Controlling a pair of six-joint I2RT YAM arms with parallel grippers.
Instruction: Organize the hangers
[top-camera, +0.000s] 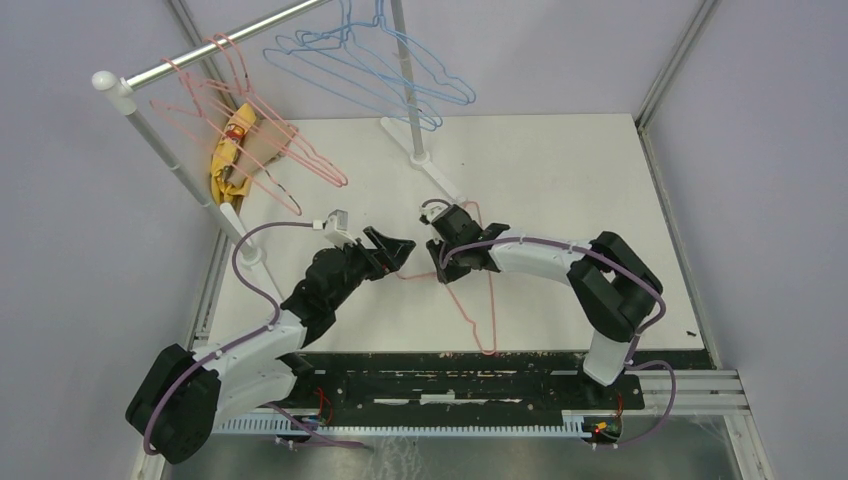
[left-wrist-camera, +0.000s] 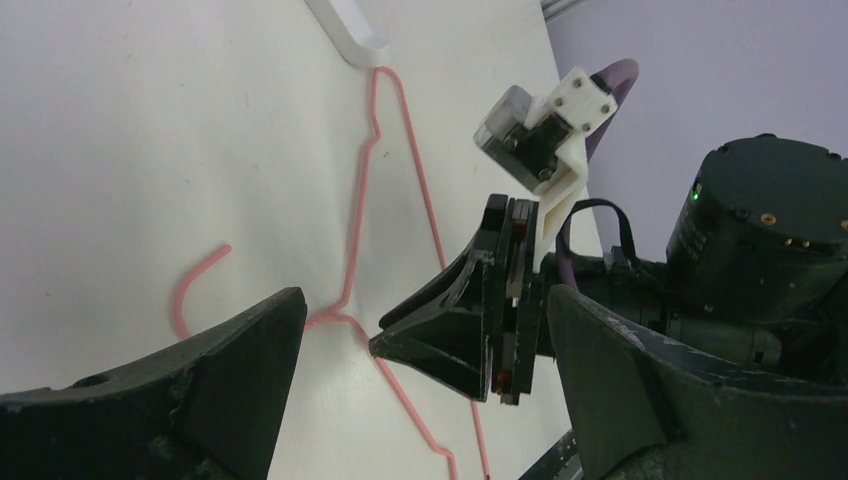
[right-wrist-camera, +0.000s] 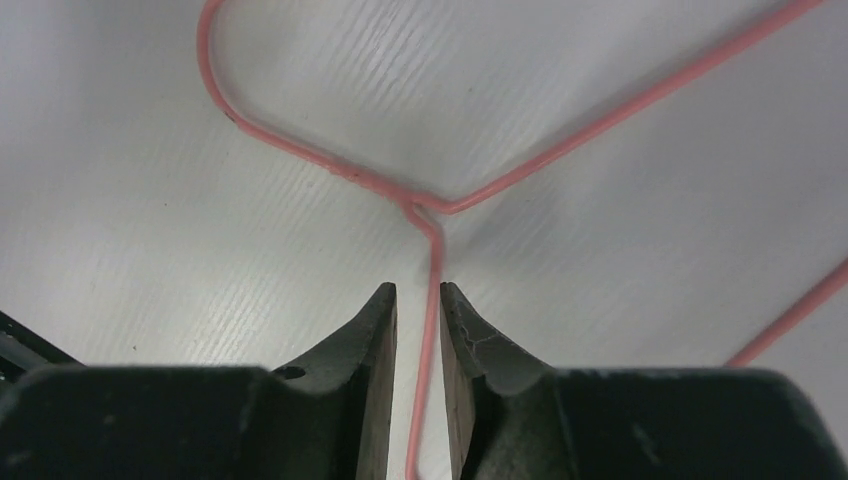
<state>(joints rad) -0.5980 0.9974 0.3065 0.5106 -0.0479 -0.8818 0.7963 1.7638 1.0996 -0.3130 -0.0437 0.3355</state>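
A pink hanger (top-camera: 491, 305) lies flat on the white table, its hook pointing left toward my left gripper (top-camera: 395, 250). My right gripper (top-camera: 438, 262) stands over the hanger's neck. In the right wrist view the pink wire (right-wrist-camera: 560, 147) runs down between the fingers of the right gripper (right-wrist-camera: 418, 290), which are slightly parted with a gap beside the wire. My left gripper (left-wrist-camera: 425, 300) is wide open and holds nothing; the hanger (left-wrist-camera: 360, 200) and the right gripper (left-wrist-camera: 440, 330) lie in front of it. More pink hangers (top-camera: 250, 120) and blue hangers (top-camera: 380, 70) hang on the rail.
The silver rail (top-camera: 200, 55) on white poles crosses the back left, with its white foot (top-camera: 440, 180) just behind my right gripper. A yellow object (top-camera: 232, 150) lies by the left pole. Grey walls enclose the table on three sides.
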